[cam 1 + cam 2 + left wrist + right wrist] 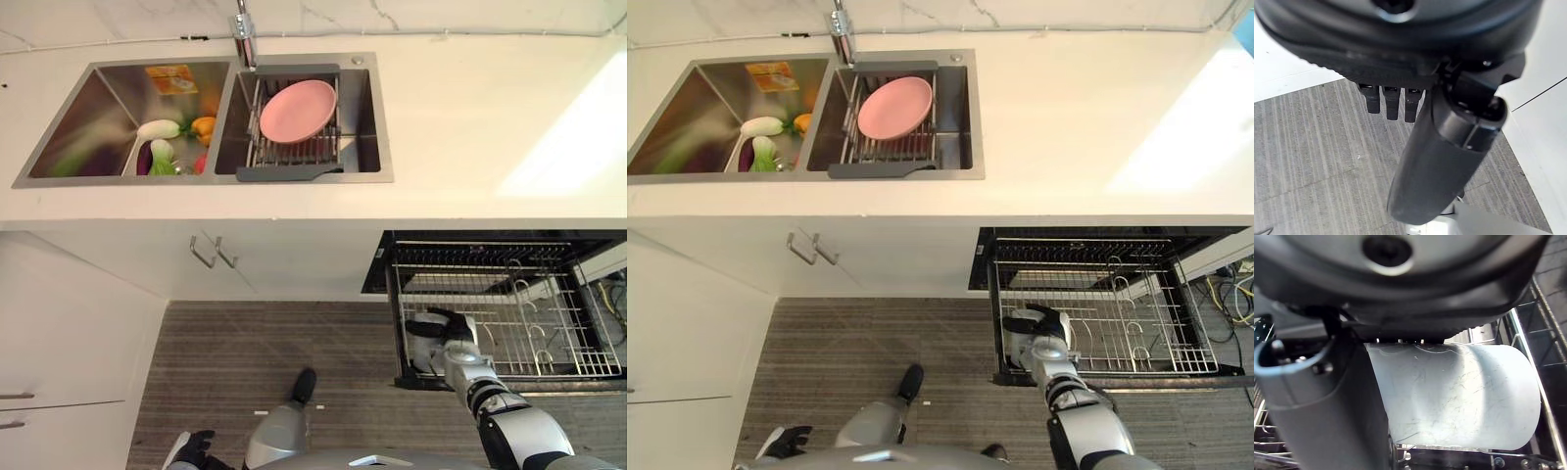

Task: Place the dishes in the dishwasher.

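White countertop (460, 127) runs across the kitchen, with a double sink (382, 127) set into it and a pulled-out dishwasher rack (509, 304) below at floor level. Down at that rack, the right hand (1034, 338) has its fingers and thumb curled round a pale, smooth-sided cup (1459, 396), which the right wrist view shows lying sideways in the grasp just above the rack's wires. The cup looks not yet set down. The left hand (191, 450) hangs low over the striped floor (225, 362), its fingers (1391, 100) spread open and holding nothing.

Up in the sink, a pink plate (297, 110) leans on a wire drainer (294, 147) in the right basin, while the left basin holds what look like toy vegetables (171, 142). By my reading the task is at an early stage: one cup is about to be loaded, no other dishes stand in the rack as far as I can tell, and the pink plate still waits to be fetched.
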Tool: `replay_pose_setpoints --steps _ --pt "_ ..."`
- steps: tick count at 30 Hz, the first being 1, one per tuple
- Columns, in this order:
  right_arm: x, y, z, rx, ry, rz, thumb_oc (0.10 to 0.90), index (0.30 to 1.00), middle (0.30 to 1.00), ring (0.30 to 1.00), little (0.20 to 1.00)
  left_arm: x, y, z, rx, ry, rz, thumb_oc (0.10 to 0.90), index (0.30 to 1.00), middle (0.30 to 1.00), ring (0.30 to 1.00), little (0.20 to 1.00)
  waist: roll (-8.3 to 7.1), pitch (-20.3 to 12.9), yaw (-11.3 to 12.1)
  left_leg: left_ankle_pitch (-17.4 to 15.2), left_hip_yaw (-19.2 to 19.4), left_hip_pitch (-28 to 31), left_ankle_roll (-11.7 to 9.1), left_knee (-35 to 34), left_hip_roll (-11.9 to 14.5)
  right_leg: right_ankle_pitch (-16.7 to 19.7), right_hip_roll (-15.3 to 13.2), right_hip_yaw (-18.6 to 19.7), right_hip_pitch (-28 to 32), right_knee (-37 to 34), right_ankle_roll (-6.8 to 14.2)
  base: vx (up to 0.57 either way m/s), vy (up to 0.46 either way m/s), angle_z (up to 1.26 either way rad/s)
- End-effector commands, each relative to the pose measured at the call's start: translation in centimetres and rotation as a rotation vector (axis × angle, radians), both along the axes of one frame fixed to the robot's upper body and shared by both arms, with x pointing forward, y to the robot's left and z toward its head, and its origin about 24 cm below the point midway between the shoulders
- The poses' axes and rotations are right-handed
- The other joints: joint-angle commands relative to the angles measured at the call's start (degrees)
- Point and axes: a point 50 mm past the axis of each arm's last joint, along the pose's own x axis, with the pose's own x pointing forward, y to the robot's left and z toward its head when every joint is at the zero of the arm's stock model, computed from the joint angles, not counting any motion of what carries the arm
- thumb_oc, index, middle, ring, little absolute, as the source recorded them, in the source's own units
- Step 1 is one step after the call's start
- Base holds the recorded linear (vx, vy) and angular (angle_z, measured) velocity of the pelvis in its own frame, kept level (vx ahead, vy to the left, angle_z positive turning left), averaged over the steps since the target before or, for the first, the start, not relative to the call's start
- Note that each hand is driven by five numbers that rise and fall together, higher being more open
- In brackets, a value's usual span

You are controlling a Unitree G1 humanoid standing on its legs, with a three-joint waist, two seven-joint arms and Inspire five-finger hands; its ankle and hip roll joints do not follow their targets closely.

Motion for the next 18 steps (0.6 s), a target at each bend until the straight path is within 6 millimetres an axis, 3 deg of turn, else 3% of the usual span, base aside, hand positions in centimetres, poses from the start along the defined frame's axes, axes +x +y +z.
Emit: replay_pose_setpoints --steps 1,3,4,5,8,12,17,18 --pt "4.1 -0.6 5.2 -0.093 -0.271 0.126 0.8 0.9 0.9 0.9 0.9 -1.2 0.4 -0.3 0.019 0.051 0.093 0.8 0.9 0.9 0.9 0.9 1.82 -3.0 0.1 -4.2 5.6 3.1 -5.8 0.2 6.6 -2.7 -1.1 4.2 -1.5 0.7 0.0 0.01 0.011 -0.08" --pt "4.3 -0.6 7.3 -0.14 -0.373 0.217 0.8 0.9 0.9 0.9 0.9 -1.5 0.3 -0.4 0.009 0.07 0.122 0.8 0.9 0.9 0.9 0.9 1.64 -3.2 -0.8 -4.4 6.2 3.5 -6.0 0.2 6.9 -2.7 -1.2 4.0 -1.1 0.7 0.0 0.01 -0.001 -0.12" --pt "4.2 -0.9 9.4 -0.19 -0.479 0.272 0.8 0.9 0.9 0.9 0.9 -1.8 0.1 -0.6 0.004 0.088 0.126 0.8 0.9 0.9 0.9 0.9 1.34 -3.4 -2.0 -4.5 6.7 4.0 -6.1 0.2 7.1 -2.7 -1.1 3.9 -0.7 0.7 -0.1 0.01 -0.008 -0.08" --pt "4.0 -1.0 9.4 -0.192 -0.475 0.271 0.8 0.9 0.9 0.9 0.9 -1.8 0.0 -0.6 0.003 0.091 0.124 0.8 0.9 0.9 0.9 0.9 1.45 -3.5 -1.9 -4.5 6.7 4.0 -6.1 0.2 7.2 -2.8 -1.1 3.9 -0.6 0.7 -0.1 0.0 0.0 0.0" --pt "2.5 -2.3 12.4 -0.302 -0.62 0.291 0.8 0.9 0.9 0.9 0.9 -1.3 -0.4 -0.7 -0.017 0.079 0.163 0.8 0.9 0.9 0.9 0.9 1.11 -4.0 -4.0 -4.9 7.8 5.0 -6.4 0.2 7.9 -3.1 -0.8 4.5 -0.4 0.7 -0.3 -0.01 -0.023 -0.05" --pt "1.2 -2.4 13.8 -0.311 -0.699 0.283 0.8 0.9 0.9 0.9 0.9 -1.8 -0.7 -0.9 -0.035 0.1 0.194 0.8 0.9 0.9 0.9 0.9 1.11 -4.4 -5.7 -5.4 9.2 6.3 -6.5 0.2 8.9 -3.6 -0.3 6.3 -0.7 0.7 -0.4 0.0 -0.023 -0.06" --pt "0.0 -1.4 15.4 -0.311 -0.799 0.312 0.8 0.9 0.9 0.9 0.9 -3.4 -0.9 -1.1 -0.054 0.121 0.29 0.8 0.9 0.9 0.9 0.9 0.96 -3.7 -7.8 -6.0 13.7 8.8 -6.2 0.9 10.3 -4.0 0.6 11.9 -2.3 0.7 -0.5 -0.02 -0.036 -0.59" --pt "-0.5 -1.9 15.1 -0.332 -0.787 0.289 0.8 0.9 0.9 0.9 0.9 -2.8 -0.6 -1.0 -0.055 0.078 0.378 0.8 0.9 0.9 0.9 0.9 0.62 -2.3 -8.6 -5.9 15.9 5.0 -7.2 7.9 10.9 -4.2 0.0 12.6 -2.8 0.7 -0.7 -0.15 -0.057 -0.71"
